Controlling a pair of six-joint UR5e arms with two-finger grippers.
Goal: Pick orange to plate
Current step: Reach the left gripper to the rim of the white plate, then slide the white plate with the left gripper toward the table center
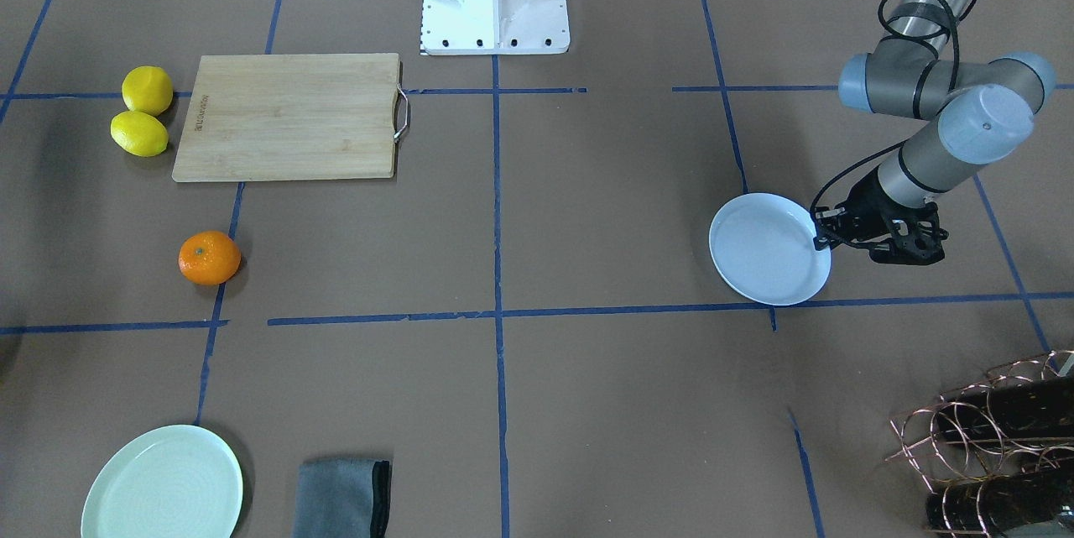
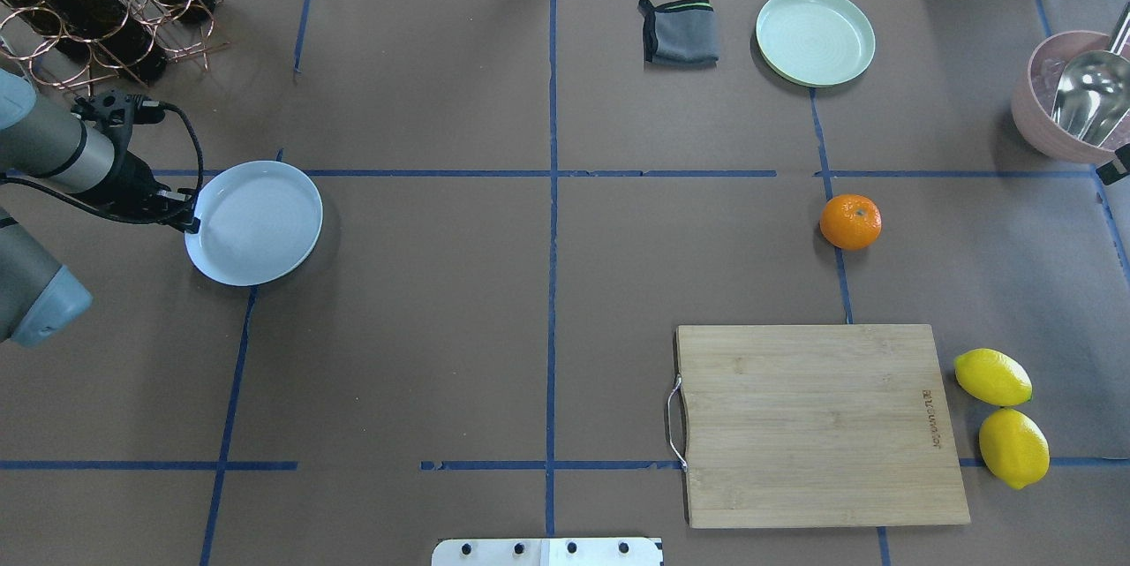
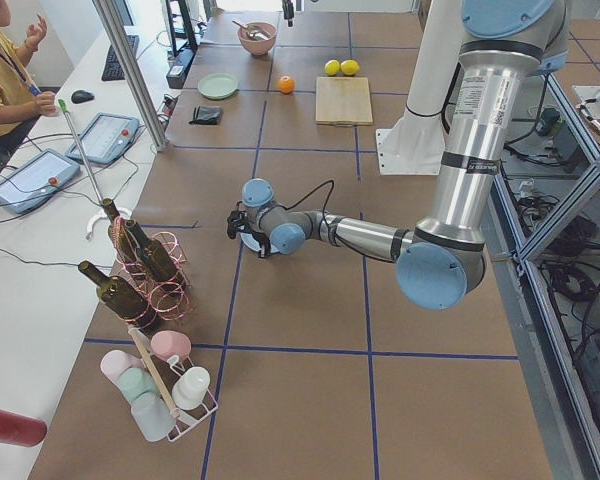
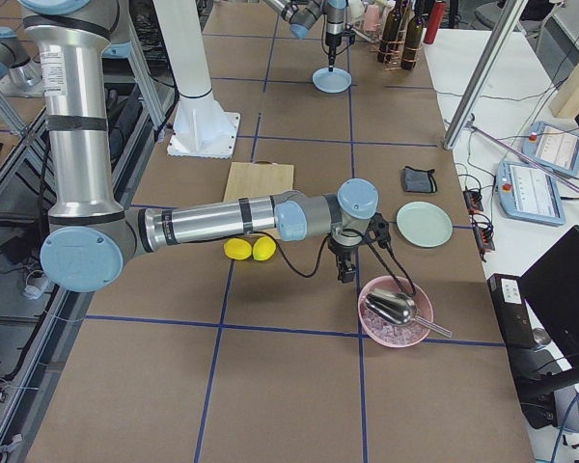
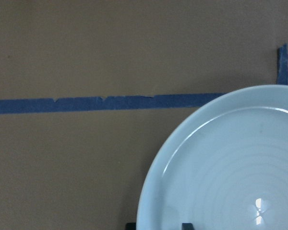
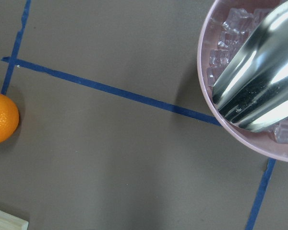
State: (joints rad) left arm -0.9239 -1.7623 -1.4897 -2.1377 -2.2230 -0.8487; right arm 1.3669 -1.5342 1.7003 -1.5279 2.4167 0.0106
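Seen from overhead, the orange (image 2: pixel 850 222) sits on the brown table (image 2: pixel 441 328) right of centre. It rests on a blue tape line, just above a wooden cutting board (image 2: pixel 817 425). The white plate (image 2: pixel 256 226) lies well apart, at middle left. The left gripper (image 2: pixel 185 217) has its jaws astride the plate's rim; whether they pinch it cannot be told. The right gripper (image 4: pixel 347 268) hangs near a pink bowl (image 2: pixel 1042 124), and its jaws are wide open.
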